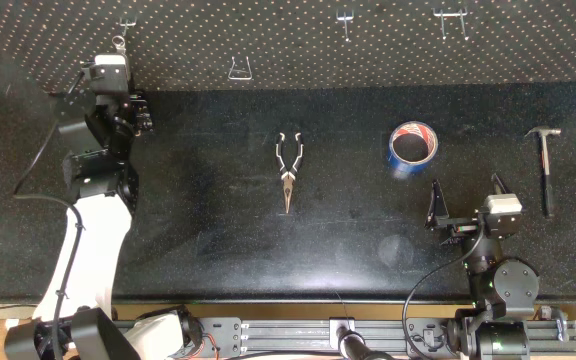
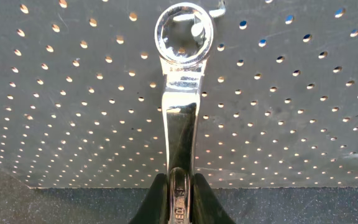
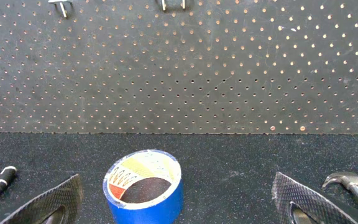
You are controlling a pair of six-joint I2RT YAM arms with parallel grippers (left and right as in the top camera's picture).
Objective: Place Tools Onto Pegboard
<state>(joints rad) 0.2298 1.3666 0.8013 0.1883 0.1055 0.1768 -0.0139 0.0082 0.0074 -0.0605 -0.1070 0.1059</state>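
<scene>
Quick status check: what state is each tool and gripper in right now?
left gripper: jaws shut on wrench
wrench: upright, ring end at a pegboard hook
right gripper: jaws open, empty
pliers: lying on table
tape roll: standing on table
hammer: lying on table
</scene>
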